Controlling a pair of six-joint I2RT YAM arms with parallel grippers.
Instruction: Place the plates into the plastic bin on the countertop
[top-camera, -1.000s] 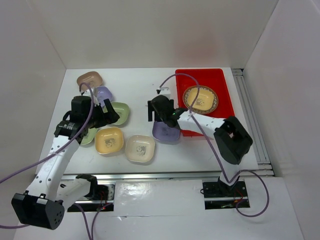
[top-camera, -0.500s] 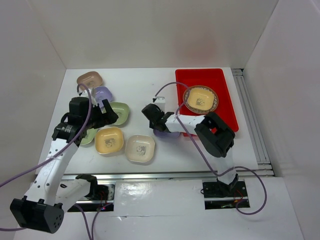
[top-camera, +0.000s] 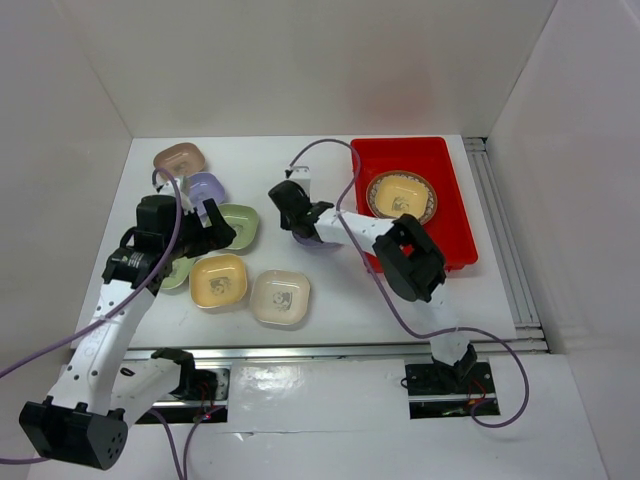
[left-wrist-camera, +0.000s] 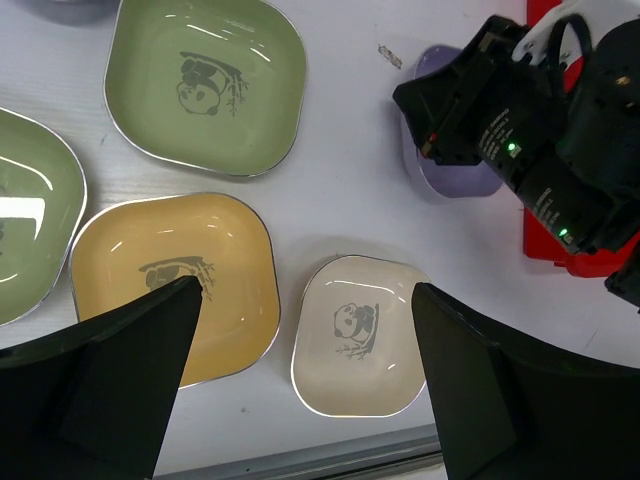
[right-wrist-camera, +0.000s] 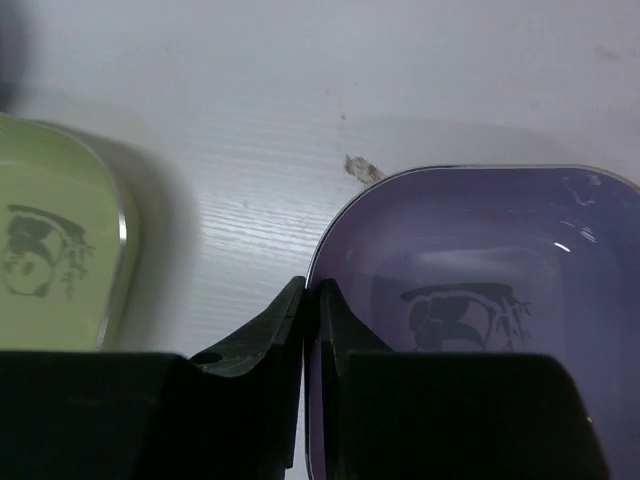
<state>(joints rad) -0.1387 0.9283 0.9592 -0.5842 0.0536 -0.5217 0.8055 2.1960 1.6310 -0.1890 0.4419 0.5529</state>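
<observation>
My right gripper (top-camera: 293, 215) (right-wrist-camera: 312, 292) is shut on the left rim of a lavender plate (right-wrist-camera: 480, 300) (left-wrist-camera: 450, 180), one finger inside and one outside. That plate sits left of the red plastic bin (top-camera: 440, 160), mostly hidden under the arm from above. The bin holds a round brown lattice plate (top-camera: 400, 197) with a yellow dish on it. My left gripper (top-camera: 205, 228) (left-wrist-camera: 305, 290) hangs open above the countertop (top-camera: 300, 170), over a yellow plate (left-wrist-camera: 170, 280) and a cream plate (left-wrist-camera: 360, 335). Green plates (left-wrist-camera: 205, 80) (left-wrist-camera: 25, 210) lie behind.
A pinkish-brown plate (top-camera: 180, 158) and a second lavender plate (top-camera: 208, 186) lie at the back left. White walls close in the table on three sides. A metal rail (top-camera: 500, 240) runs along the right of the bin.
My right gripper has moved left and back with the lavender plate, shut on its left rim. The left arm has hardly moved and stays open.
</observation>
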